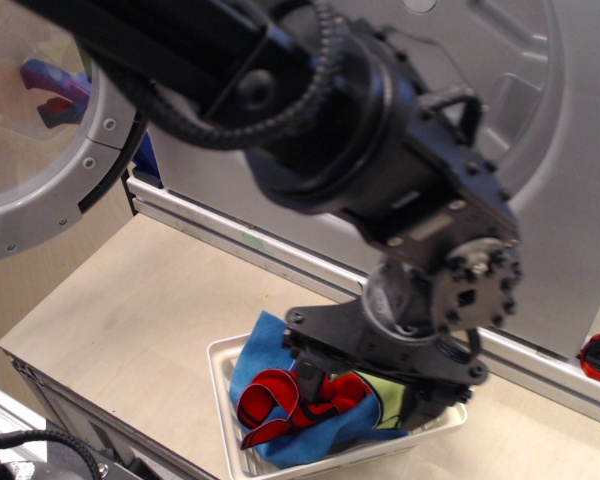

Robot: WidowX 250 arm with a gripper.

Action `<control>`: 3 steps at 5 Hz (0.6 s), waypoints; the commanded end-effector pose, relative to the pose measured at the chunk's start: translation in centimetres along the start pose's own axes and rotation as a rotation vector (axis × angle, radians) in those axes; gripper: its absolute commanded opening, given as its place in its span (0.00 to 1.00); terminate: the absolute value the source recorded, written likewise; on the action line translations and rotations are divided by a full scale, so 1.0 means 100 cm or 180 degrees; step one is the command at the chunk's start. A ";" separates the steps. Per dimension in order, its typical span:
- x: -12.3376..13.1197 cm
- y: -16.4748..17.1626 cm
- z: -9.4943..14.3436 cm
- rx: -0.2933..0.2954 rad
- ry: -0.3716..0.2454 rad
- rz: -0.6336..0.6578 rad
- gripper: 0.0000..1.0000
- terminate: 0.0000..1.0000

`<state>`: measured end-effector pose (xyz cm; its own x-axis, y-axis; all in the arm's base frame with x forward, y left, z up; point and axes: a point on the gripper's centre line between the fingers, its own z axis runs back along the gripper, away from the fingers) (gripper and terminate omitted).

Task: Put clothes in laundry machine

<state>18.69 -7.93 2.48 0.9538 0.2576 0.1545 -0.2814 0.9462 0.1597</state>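
Your spread-fingered, empty gripper [365,385] sits over the basket [225,370]; clothes [300,400] inside it, laundry machine [540,200] unloaded.

A single view looks down at an angle from in front of the worktop [130,320], facing the washer [570,200] at close range. The arm [360,170] fills the upper middle, nearest the lens; the door [40,150] is cut off at left.

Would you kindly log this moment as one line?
hand: open, lowered into white basket | clothes: in basket, ungrasped | washer door: open
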 end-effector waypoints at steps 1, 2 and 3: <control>0.015 0.016 -0.015 -0.0242 0.0348 0.0093 1.00 0.00; 0.016 0.019 -0.024 -0.0303 0.0349 0.0141 1.00 0.00; 0.019 0.032 -0.023 -0.0265 0.0428 0.0240 1.00 0.00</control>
<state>19.51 -4.03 0.61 0.9374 0.3484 0.0000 -0.3471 0.9339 0.0854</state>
